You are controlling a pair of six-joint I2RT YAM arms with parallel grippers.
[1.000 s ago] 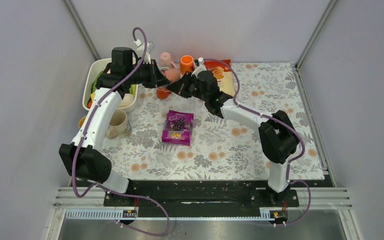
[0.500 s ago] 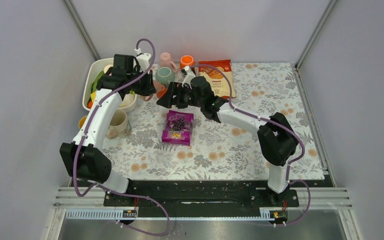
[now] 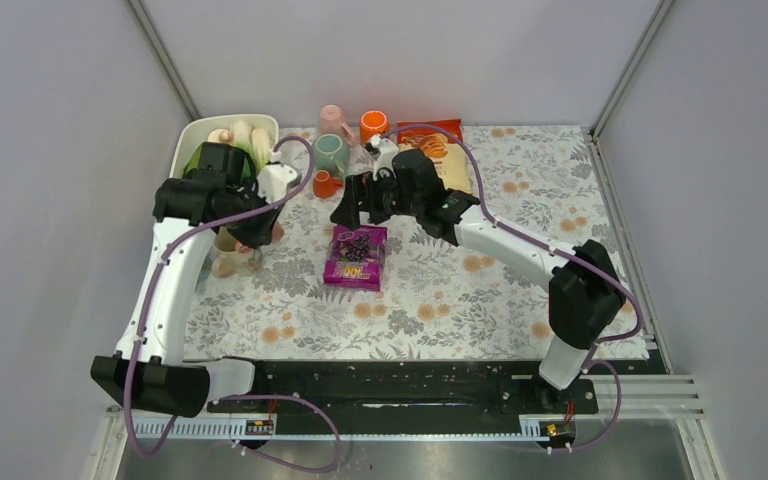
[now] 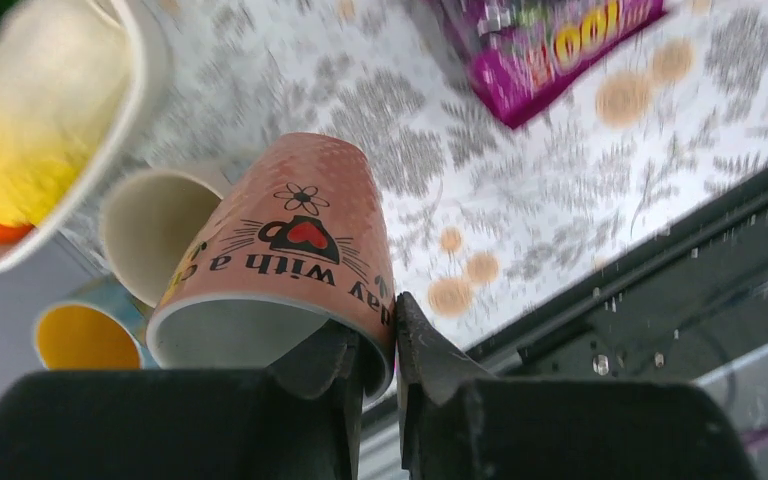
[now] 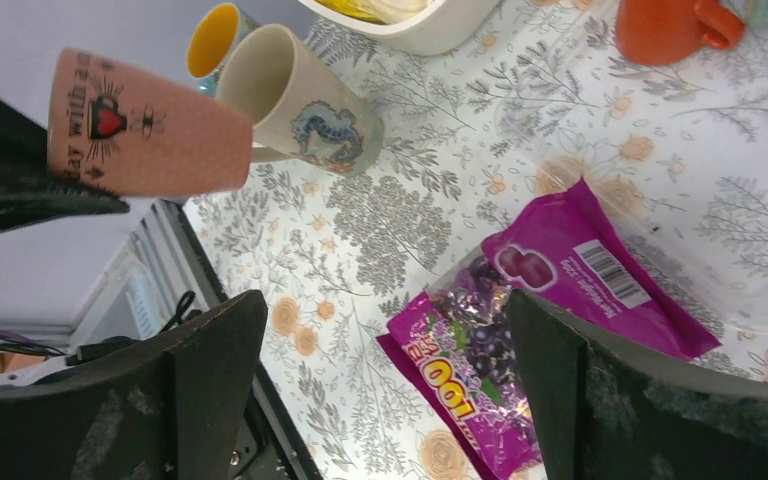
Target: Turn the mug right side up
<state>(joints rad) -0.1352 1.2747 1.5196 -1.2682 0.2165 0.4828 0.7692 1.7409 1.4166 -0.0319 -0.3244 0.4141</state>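
The pink mug (image 4: 280, 245) is off the bench, up in the air at the left side. It is carried roughly upright, a little tilted, with its mouth facing back toward my left tool (image 4: 378, 320). That tool is clenched on the rim, one finger inside the wall and one outside. It is a thin pinch for a heavy cup, so I judge the step in hand is to set the mug down on its base and let go, with no jerks that could let the rim slip. Right below and just beside the mug stand a cream mug (image 4: 155, 225), mouth up, and a yellow-lined cup (image 4: 80, 335), with the white tub (image 3: 192, 140) further back. I would carry the mug right toward bare patterned bench (image 3: 460, 290) before lowering it, and let go only once the base sits flat. My right tool (image 5: 385, 300) hangs released, jaws wide, over the purple snack bag (image 5: 520, 330), well clear of the mug.
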